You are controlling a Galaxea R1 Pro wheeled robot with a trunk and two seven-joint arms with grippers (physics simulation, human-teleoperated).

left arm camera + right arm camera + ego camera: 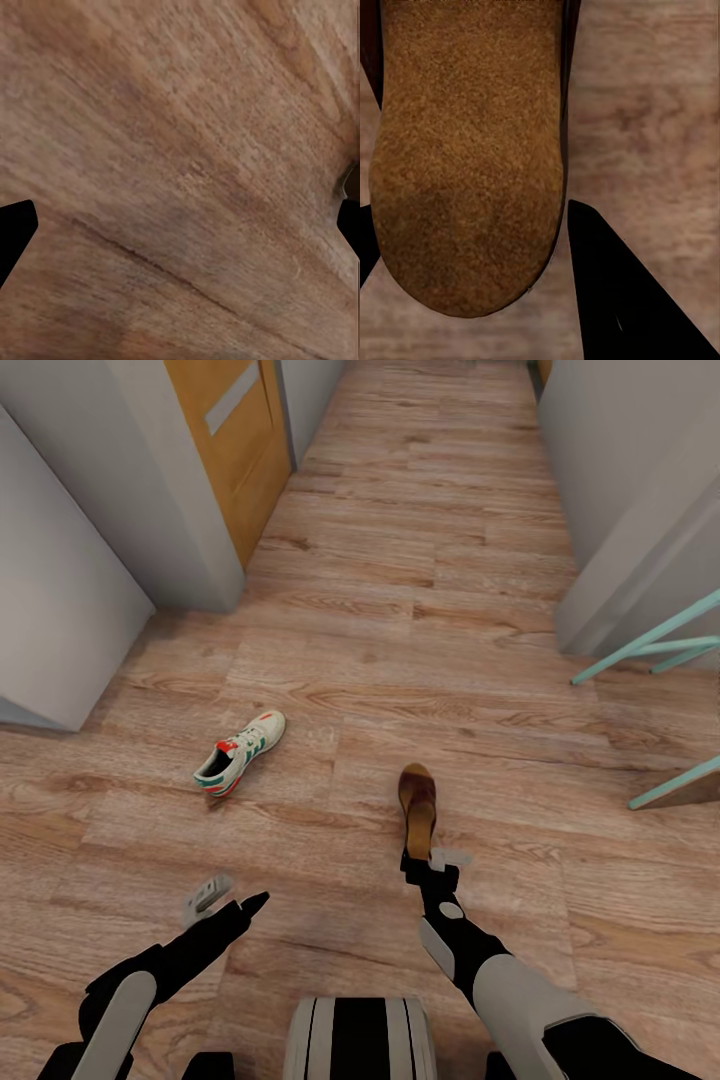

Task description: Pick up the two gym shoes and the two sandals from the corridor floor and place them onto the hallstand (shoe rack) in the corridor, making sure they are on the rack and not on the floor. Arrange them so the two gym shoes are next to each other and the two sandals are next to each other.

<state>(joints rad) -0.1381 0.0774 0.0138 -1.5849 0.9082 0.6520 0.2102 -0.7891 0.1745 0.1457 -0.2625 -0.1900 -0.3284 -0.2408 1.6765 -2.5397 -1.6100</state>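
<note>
Where the right gripper (432, 857) meets it, one sandal (417, 801) lies on the corridor floor (400, 610), long axis running straight ahead from the fingers (622, 300), which straddle its heel, apart. Gym shoe (240, 752): beyond the open left gripper (228, 897), toe away.

Looks like a home corridor to me. Wood-plank laminate floor (420, 560) runs off toward 12 o'clock, grey walls (150, 490) both sides. Orange wooden door (235, 450) w/ a pale panel at 11. Teal-legged furniture (660, 650), can't tell what, at 2-3. Shoes loose on the floor say residential: a sneaker (240, 753) at 11, a brown sandal (417, 810) near 12.
</note>
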